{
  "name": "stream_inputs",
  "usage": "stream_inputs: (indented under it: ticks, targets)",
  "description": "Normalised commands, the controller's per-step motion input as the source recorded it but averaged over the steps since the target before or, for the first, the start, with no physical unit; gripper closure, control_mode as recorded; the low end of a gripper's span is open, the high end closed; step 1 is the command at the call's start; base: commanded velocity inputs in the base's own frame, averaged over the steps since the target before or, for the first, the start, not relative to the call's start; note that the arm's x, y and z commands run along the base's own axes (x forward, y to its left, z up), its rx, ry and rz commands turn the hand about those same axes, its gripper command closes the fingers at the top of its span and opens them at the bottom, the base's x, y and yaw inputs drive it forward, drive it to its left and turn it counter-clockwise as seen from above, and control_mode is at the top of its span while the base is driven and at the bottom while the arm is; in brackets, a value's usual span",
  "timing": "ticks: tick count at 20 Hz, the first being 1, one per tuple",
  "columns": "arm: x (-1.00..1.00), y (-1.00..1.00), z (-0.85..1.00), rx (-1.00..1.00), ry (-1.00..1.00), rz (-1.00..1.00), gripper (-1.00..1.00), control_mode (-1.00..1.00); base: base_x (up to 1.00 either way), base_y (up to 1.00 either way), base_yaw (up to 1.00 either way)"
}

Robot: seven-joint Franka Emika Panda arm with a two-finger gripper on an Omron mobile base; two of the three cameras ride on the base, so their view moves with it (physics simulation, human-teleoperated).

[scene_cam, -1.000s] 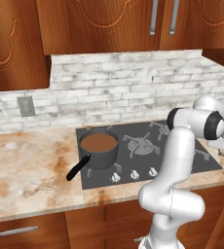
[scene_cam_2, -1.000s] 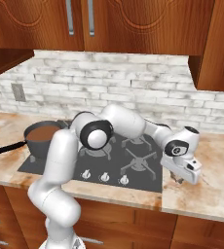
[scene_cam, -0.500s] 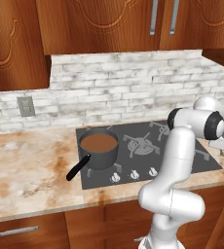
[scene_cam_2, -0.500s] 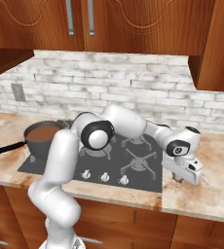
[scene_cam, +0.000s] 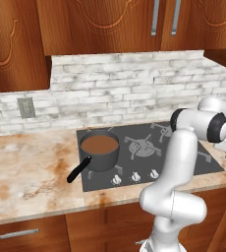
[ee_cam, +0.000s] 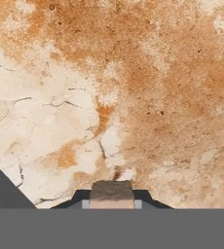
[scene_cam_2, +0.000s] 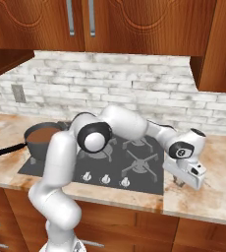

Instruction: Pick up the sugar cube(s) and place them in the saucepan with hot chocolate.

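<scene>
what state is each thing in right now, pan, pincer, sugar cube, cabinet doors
saucepan: upright on the stove's front left burner, holding brown liquid, handle toward the counter edge
pincer: shut, low over the counter right of the stove
sugar cube: pinched between the fingertips
cabinet doors: closed

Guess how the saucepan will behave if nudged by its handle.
The saucepan likely pivots rather than tips: it sits low and wide on the stove. The hot chocolate lies near the rim, so it may slop. The long handle gives leverage.
</scene>
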Motion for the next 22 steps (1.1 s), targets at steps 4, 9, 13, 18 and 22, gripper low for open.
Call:
stream_inputs:
  ticks: [4,9,13,18,22]
  targets:
    - [-0.20,0.17,0.32,0.01,-0.06,0.00,1.00,-1.00,0.00,0.00,0.00]
    - [-0.04,0.35,0.51,0.00,-0.10,0.00,1.00,-1.00,0.00,0.00,0.00]
    - [-0.06,0.58,0.58,0.00,-0.05,-0.03,1.00,-1.00,0.00,0.00,0.00]
    - [-0.12,0.94,0.45,0.00,-0.01,-0.02,1.00,-1.00,0.00,0.00,0.00]
    - [0.00,0.96,0.33,-0.01,0.00,0.00,1.00,-1.00,0.00,0.00,0.00]
